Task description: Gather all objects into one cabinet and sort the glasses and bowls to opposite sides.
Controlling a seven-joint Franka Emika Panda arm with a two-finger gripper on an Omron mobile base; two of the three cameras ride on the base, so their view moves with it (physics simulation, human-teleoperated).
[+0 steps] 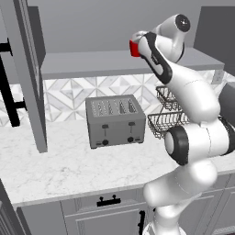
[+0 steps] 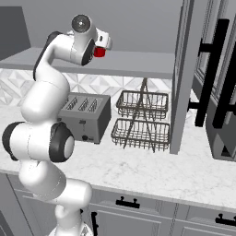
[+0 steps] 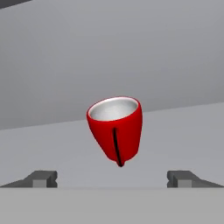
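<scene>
A small glossy red glass (image 3: pixel 116 129) with a pale inside stands on the flat grey shelf (image 3: pixel 183 131) of the upper cabinet. It sits a little ahead of my gripper (image 3: pixel 112 178) and centred between the two fingertips (image 3: pixel 41 178), which are spread wide and touch nothing. In the base views the raised hand reaches over the shelf (image 1: pixel 92 64) with the red glass (image 1: pixel 134 48) (image 2: pixel 99 52) right at its front, partly covered by the wrist. The bowls are out of view.
The tall cabinet doors (image 1: pixel 27 73) (image 2: pixel 184 69) with black bar handles stand open on both sides. On the marble counter (image 1: pixel 69 165) below are a grey toaster (image 1: pixel 114 120) and a two-tier wire basket rack (image 2: pixel 140 120).
</scene>
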